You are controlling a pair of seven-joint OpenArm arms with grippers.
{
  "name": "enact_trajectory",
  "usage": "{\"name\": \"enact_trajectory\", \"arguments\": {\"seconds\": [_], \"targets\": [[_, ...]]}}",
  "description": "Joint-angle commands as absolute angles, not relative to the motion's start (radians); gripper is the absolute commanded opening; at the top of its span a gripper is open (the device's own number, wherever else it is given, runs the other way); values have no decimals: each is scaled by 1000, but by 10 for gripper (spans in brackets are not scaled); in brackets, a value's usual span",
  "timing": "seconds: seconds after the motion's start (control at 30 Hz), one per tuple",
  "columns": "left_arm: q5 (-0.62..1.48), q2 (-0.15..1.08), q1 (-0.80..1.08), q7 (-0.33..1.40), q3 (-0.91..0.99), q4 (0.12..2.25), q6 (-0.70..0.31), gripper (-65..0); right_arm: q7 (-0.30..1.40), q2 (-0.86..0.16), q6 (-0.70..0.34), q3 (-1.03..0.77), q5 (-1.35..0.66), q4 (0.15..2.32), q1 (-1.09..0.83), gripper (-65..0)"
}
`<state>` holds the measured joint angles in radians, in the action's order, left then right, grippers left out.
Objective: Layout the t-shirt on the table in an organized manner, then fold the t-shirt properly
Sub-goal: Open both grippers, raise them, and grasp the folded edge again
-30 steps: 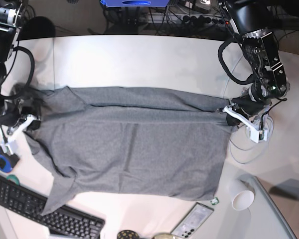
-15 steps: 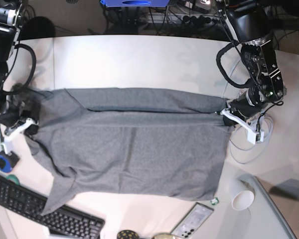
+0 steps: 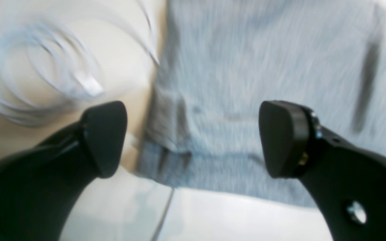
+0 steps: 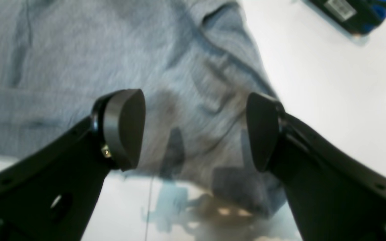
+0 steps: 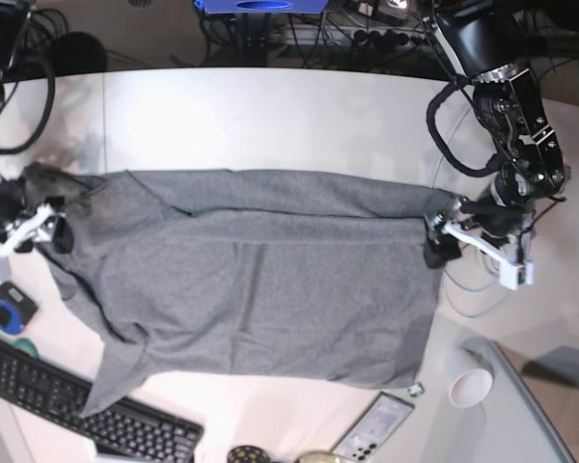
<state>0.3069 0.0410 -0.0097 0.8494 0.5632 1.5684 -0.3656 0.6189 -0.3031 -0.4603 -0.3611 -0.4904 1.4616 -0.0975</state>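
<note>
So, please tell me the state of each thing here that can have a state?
T-shirt: spread on the table, far edge folded over, not held.
Left gripper: open, above the shirt's edge.
Right gripper: open, above the shirt's edge.
Cable: coiled, loose on the table.
Cup: standing upright.

T-shirt [image 5: 261, 280] flat on table [image 5: 270, 116]

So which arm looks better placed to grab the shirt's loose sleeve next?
The right gripper, probably: it hovers open at the t-shirt's sleeve end, while the left gripper is at the hem.
</note>
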Motion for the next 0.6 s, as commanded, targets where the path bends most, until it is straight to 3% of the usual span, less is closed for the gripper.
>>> {"name": "enact_trajectory", "arguments": {"seconds": [0.0, 0.17, 0.4, 0.5, 0.57], "targets": [[314, 39, 8, 839, 584, 1612, -363, -41, 595, -320, -466, -367, -510, 1517, -114, -213], [317, 13, 134, 835, 585, 1678, -364, -41, 587, -271, -470, -429, -510, 1596, -252, -213], [433, 4, 220, 699, 688, 1563, -364, -43, 591, -197, -484, -527, -507, 1600, -323, -210], [449, 16, 234, 699, 679, 1547, -364, -48, 596, -191, -582, -515, -507, 1603, -334, -218], [449, 15, 237, 697, 641, 1550, -364, -109, 596, -183, -641, -452, -504, 1603, -335, -284]]}}
